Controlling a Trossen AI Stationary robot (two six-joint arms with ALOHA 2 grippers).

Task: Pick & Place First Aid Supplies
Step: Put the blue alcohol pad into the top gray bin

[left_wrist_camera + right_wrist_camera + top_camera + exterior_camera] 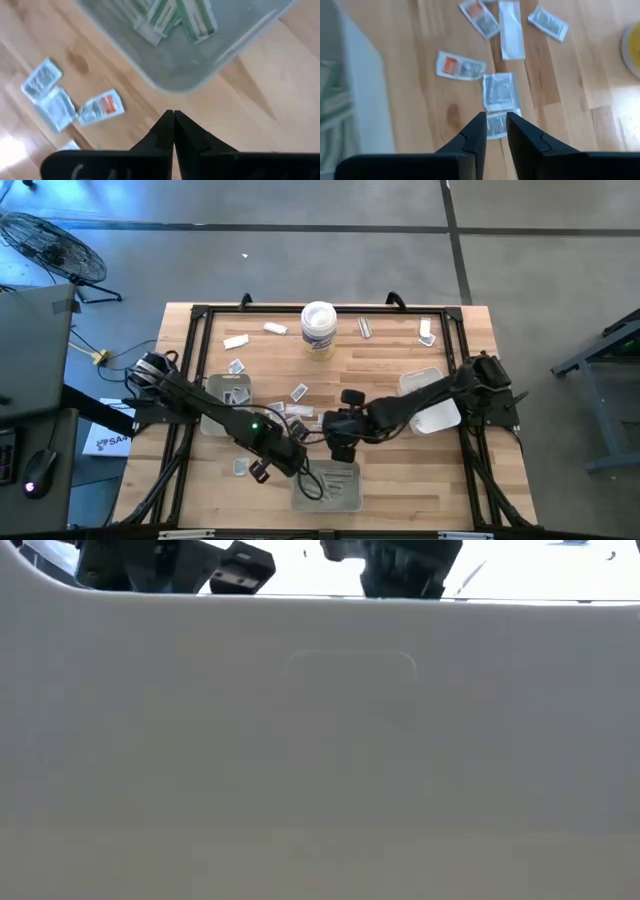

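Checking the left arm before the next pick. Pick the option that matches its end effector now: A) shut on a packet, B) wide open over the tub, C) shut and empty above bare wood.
C: the left end effector has its fingers pressed together with nothing between them, bare table beneath.

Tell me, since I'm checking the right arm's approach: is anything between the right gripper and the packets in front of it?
Nothing visible. The right gripper, jaws slightly apart, hangs over bare wood right at the grey-printed packets, with no other object between.

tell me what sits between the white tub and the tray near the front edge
In the high view, the right arm and its claw lie between the white tub and that tray.
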